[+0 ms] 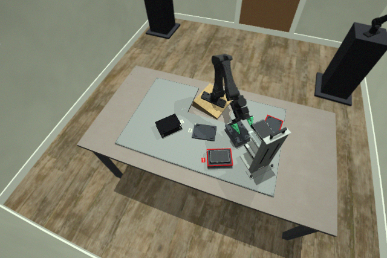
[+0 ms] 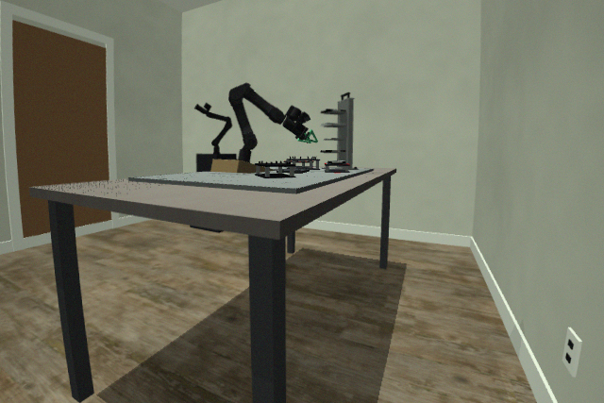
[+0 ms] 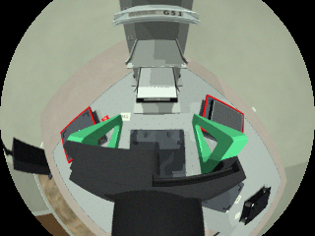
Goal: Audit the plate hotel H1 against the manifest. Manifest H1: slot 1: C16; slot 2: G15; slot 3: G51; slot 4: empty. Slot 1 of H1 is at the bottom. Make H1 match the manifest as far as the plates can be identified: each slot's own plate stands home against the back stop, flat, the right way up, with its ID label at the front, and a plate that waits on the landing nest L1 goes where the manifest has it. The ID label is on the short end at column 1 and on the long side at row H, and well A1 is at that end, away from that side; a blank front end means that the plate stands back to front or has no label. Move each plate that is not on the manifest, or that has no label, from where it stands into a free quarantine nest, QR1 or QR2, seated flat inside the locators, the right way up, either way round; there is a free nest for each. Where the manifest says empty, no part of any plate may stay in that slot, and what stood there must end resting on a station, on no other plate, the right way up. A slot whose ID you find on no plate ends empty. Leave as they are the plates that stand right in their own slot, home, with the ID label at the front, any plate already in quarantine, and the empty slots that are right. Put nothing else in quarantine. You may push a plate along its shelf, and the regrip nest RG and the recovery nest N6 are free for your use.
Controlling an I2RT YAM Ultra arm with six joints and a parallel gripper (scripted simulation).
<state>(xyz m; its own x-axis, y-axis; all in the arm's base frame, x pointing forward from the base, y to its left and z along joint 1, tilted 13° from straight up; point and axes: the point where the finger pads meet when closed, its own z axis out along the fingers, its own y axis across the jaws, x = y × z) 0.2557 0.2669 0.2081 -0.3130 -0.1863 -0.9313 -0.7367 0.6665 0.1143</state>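
Note:
The plate hotel H1 (image 1: 265,148) stands at the right of the mat, also seen in the exterior view (image 2: 341,130). In the wrist view its open front faces me. A plate labelled G51 (image 3: 157,15) sits on an upper shelf, with an empty shelf just below it and a pale plate (image 3: 157,92) on a lower one. My gripper (image 1: 242,124) hovers in front of the hotel, above a dark nest (image 1: 237,135). Its green fingers are wide open and empty.
A red-framed quarantine nest (image 1: 219,157) holds a grey plate. A second red-framed nest (image 1: 274,122) lies behind the hotel. A flat dark nest (image 1: 204,131) and a black plate on a nest (image 1: 169,124) lie to the left. The arm's base (image 1: 212,100) stands on a tan block.

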